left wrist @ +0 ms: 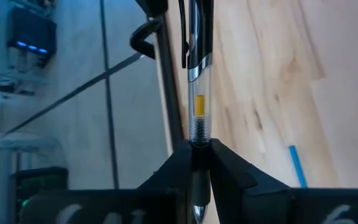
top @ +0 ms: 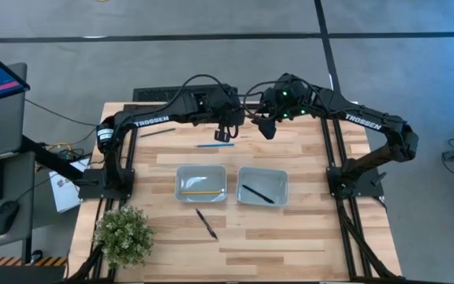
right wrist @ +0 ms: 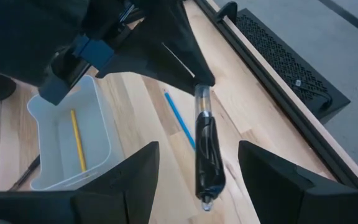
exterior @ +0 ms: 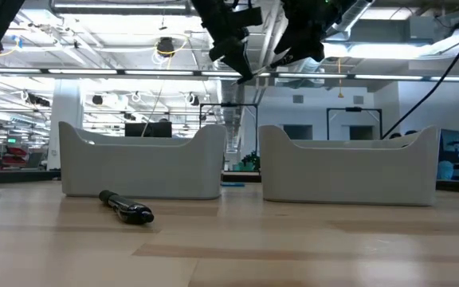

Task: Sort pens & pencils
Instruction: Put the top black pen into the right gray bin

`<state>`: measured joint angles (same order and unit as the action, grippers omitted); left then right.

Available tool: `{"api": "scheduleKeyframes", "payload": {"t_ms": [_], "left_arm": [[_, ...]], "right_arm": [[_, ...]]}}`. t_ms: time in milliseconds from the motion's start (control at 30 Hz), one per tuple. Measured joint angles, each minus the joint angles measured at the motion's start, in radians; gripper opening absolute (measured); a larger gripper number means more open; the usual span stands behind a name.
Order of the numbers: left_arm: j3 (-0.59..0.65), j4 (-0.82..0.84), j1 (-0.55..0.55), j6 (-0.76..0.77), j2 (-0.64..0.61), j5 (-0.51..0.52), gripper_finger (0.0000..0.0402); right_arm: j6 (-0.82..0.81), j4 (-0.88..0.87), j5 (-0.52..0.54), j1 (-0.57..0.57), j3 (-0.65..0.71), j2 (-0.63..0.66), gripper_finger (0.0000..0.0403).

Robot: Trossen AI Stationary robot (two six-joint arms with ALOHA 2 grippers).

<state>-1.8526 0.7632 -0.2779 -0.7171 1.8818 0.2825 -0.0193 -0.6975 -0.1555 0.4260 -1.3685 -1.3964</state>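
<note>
A potted plant (top: 122,233) stands at the desk's (top: 290,237) front left corner. Above the far part of the desk, left of its middle, hangs the left gripper (top: 225,132); its fingers (left wrist: 229,171) are clenched on a clear-barrelled pen (left wrist: 196,81) with a dark cap and clip, gripped near one end so the rest sticks out past the fingertips. In the low view this gripper (exterior: 241,68) sits high above the trays.

On the desk just below it, near the far edge, lies a light blue pencil (top: 214,145), running roughly parallel to that edge.

Near the desk's middle stand two pale trays side by side. The left tray (top: 181,189) holds a yellow pencil (top: 203,192), lying along its bottom. In front of this tray, towards the front edge, a black pen (top: 206,224) lies at a slant on the bare wood; the low view shows it (exterior: 126,207) close to the camera, ahead of the left tray (exterior: 142,163).

The right tray (top: 282,177) holds another black pen (top: 257,194), lying diagonally inside it.

The right gripper (top: 266,126) hovers above the far part of the desk, just beside the left gripper and facing it. Its fingers (right wrist: 126,180) are spread apart and grasp nothing; in its wrist view the held pen (right wrist: 205,149) hangs between them without visibly touching either.
</note>
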Motion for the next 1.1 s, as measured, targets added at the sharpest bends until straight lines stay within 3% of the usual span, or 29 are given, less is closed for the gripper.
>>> {"api": "scheduleKeyframes", "payload": {"t_ms": [333,500,667,1100], "left_arm": [[0.000,-0.022,0.020,-0.024,0.000,0.020,0.0023],[0.000,-0.023,0.024,-0.024,0.000,0.024,0.0023],[0.000,-0.054,0.033,-0.045,0.000,0.104,0.0023],[0.001,-0.079,0.061,-0.072,0.001,0.111,0.0023]], "right_arm": [[0.000,-0.001,0.000,0.000,0.000,0.000,0.0235],[0.000,-0.001,0.000,0.001,0.000,0.000,0.0200],[-0.015,-0.003,0.000,0.001,0.000,0.000,0.0158],[-0.015,-0.007,-0.003,0.000,0.000,0.000,0.0091]]}}
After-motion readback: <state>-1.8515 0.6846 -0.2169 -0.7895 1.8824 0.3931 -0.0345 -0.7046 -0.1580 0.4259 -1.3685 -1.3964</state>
